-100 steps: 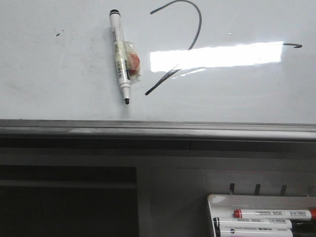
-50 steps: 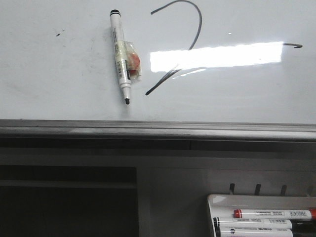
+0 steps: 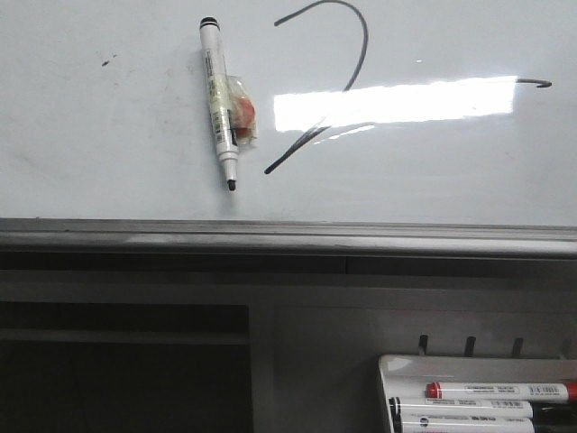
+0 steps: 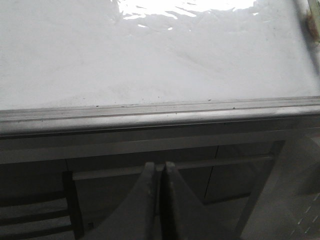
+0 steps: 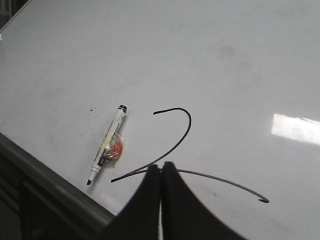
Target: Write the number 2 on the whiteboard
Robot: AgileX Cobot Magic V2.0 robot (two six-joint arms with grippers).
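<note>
marker point(image 3: 220, 104): lies on the whiteboard point(image 3: 108, 162), just left of the number 2 point(image 3: 356, 77)
marker tray point(image 3: 397, 368): in front of the whiteboard, lower right, holding pens point(image 3: 500, 391)

We can read one sign only: the number 2 point(image 3: 343, 86), hand-drawn in thin black line on the whiteboard point(image 3: 108, 171), its base running out toward 3 o'clock. The marker point(image 3: 219, 104) lying at 9 o'clock of it carries print along its barrel, too small to read, as do the labels on the markers in the tray point(image 3: 406, 368).
</note>
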